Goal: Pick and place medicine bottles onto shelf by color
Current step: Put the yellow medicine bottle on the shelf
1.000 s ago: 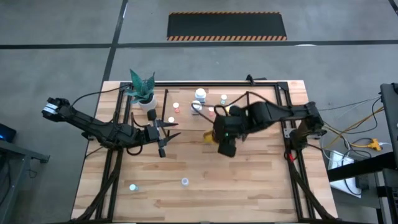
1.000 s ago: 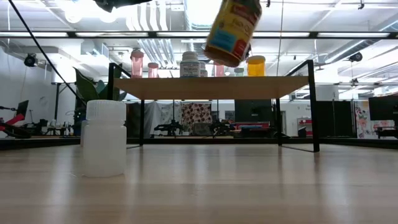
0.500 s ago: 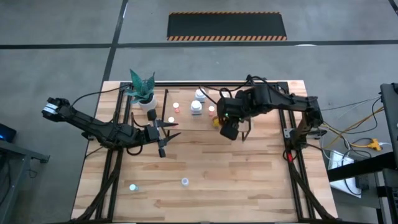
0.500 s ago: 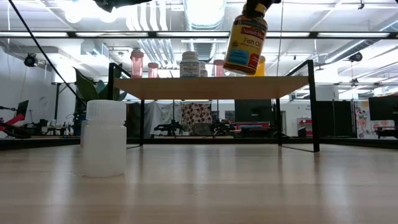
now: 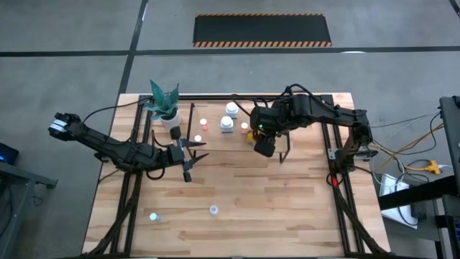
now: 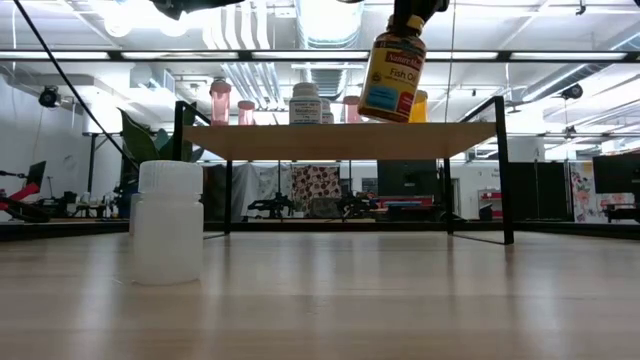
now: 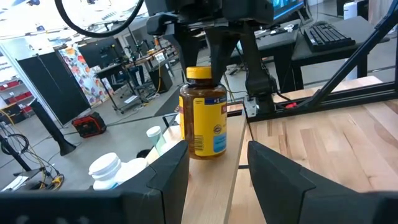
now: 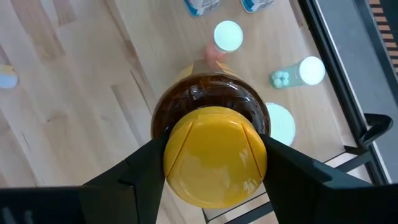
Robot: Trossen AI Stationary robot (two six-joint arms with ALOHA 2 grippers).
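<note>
Right gripper is clamped on the yellow cap of the amber bottle, holding it upright w/ a slight tilt, above the shelf near its front edge, toward the right end; base looks just clear of the board, not set down yet. Other bottles stand along the shelf's back, pink ones toward the left end, a yellow one behind the held bottle. Left gripper waits part open, w/ nothing in it, over the table left of centre, near the shelf's front-left corner. Two small bottles sit apart near the table's front edge. Handling, as a guess: rigid plastic, prob. heaviest of the lot, smooth label so sides could slip; cap grip from above suits it, but the long body can swing, so lower slow & let go only once base is flat.
</note>
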